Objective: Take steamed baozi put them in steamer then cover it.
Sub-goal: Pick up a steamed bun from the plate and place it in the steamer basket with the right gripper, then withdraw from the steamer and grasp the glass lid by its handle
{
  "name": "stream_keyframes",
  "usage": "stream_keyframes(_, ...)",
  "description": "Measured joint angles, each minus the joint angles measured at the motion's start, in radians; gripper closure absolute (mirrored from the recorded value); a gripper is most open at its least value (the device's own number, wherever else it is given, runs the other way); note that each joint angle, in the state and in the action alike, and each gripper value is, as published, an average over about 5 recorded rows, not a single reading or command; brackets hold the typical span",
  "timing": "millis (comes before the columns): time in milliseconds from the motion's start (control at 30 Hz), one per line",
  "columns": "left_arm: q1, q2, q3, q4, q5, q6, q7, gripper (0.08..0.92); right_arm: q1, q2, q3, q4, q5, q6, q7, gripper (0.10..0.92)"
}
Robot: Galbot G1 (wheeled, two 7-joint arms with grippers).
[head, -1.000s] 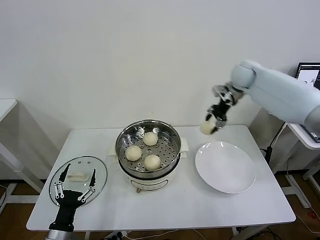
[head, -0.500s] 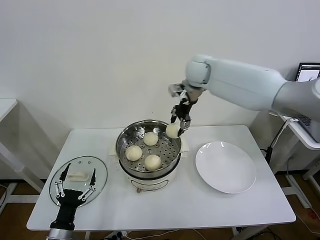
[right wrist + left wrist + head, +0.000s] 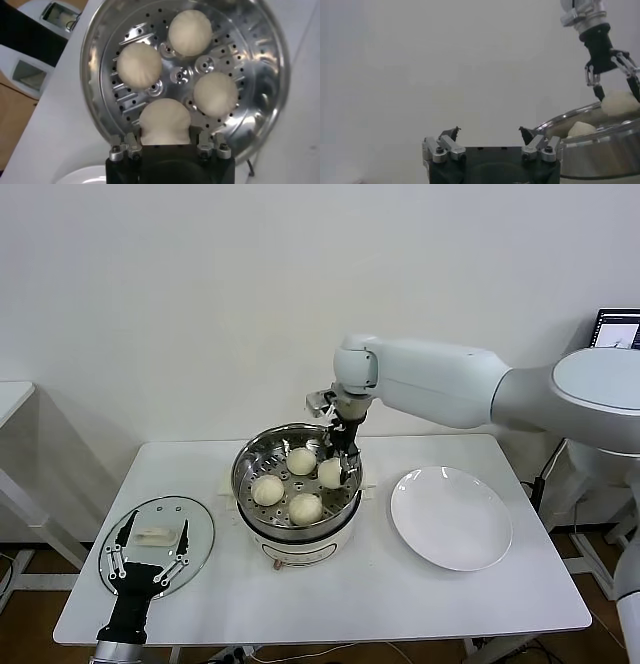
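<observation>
1. No readable writing or brand is seen.
2. Four baozi are counted in the steamer (image 3: 296, 476); the fourth baozi (image 3: 165, 121) is clamped between the right gripper (image 3: 337, 472) fingers.
3. One cover (image 3: 157, 542) lies on the table (image 3: 400, 589), beneath the spread, empty left gripper (image 3: 150, 549).
4. One white plate (image 3: 451, 517) sits beside the steamer.

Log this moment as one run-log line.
right gripper: shut on fourth baozi, inside steamer | three baozi on steamer rack | left gripper: open, over lid | plate empty | steamer uncovered
</observation>
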Motion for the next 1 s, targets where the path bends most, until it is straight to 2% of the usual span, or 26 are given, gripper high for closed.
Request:
stream_keyframes(200,0.0,0.001,-0.001,0.0,-0.003,-0.001,0.0,0.177,-0.022,0.017,-0.009,-0.02,-0.018,-0.002,0.014,0.361)
stream_keyframes(467,-0.002,0.0,-0.004,0.0,-0.004,-0.001,-0.002,0.177,-0.036,0.02,-0.01,-0.03,-0.037,-0.005,0.036,0.215)
stream_keyframes(800,-0.004,-0.003,-0.004,0.001,-0.004,0.003,-0.002,0.177,-0.022,-0.007,0.029,0.005,-0.041,0.002,0.05,0.203)
stream_keyframes(1000,-0.012,0.001,-0.01,0.004,0.002,0.0,-0.002,0.177,-0.005,-0.079,0.102,0.07,-0.028,0.031,0.056,0.203)
